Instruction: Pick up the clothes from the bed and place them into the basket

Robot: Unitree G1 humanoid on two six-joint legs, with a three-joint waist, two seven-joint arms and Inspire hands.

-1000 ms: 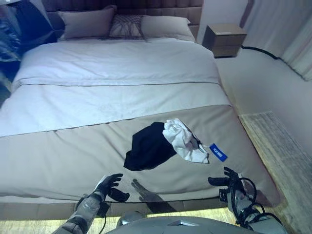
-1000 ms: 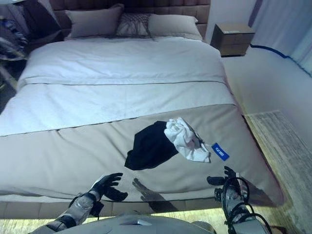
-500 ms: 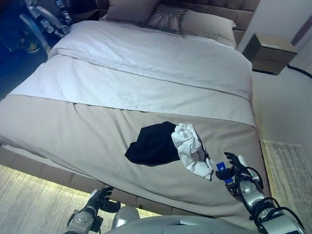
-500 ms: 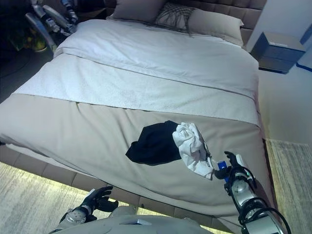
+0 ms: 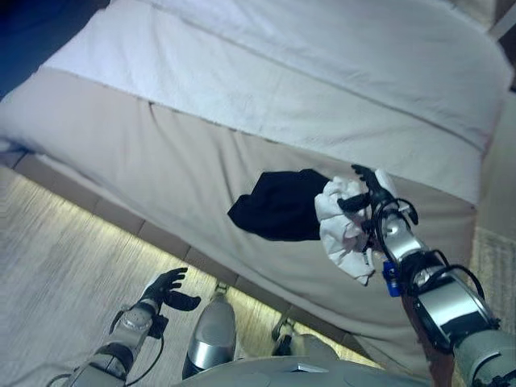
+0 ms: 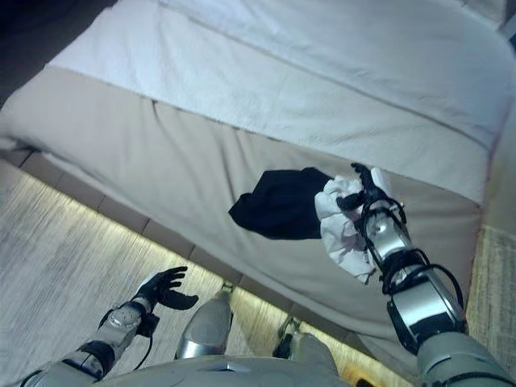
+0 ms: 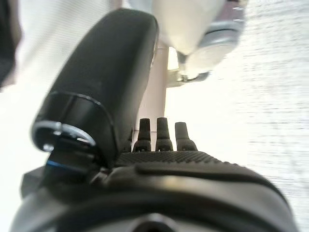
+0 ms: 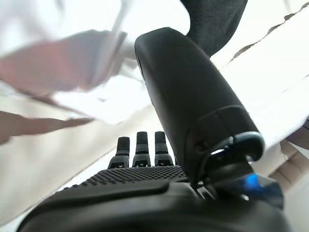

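A black garment [image 5: 282, 205] lies on the beige cover of the bed [image 5: 161, 161], with a crumpled white garment [image 5: 343, 230] overlapping its right side. My right hand [image 5: 364, 189] hovers over the top of the white garment, fingers straight and open; its wrist view shows the white cloth [image 8: 72, 63] and black cloth [image 8: 215, 19] just past the thumb. My left hand [image 5: 165, 288] hangs open over the floor beside the bed, holding nothing. A bit of the yellow basket is in view at the bottom edge.
The bed's near edge [image 5: 121, 218] runs diagonally, with pale wood floor [image 5: 64, 282] on its left. A white sheet [image 5: 282, 89] covers the bed's far part. A rug [image 5: 496, 258] shows at the right edge.
The camera has swung down and left. My right hand has reached forward from the bed's edge to above the white garment. The left hand has moved from the bed's edge to over the floor.
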